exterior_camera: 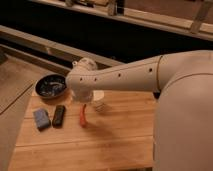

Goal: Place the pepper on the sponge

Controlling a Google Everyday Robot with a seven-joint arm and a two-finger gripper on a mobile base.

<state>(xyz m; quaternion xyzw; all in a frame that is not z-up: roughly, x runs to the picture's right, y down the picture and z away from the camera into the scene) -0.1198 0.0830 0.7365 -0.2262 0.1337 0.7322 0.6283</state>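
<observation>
Tool [84, 102] sits mostly hidden under the arm's end, right above the pepper [83, 116]; can't tell how wide it stands or whether it has the pepper. Pepper's top meets the arm's underside in view (gripped or just lying on the bench [115, 145], unclear). It is apart from the sponge [41, 119], with the black bar [59, 115] between them.

Likely risks:
- The slim, tapered pepper slips from a loose pinch.
- It snags or nudges the bar on the way over.
- It rolls off the small, rounded sponge.
- The arm bumps the cup [98, 102], which is just beside it.
</observation>
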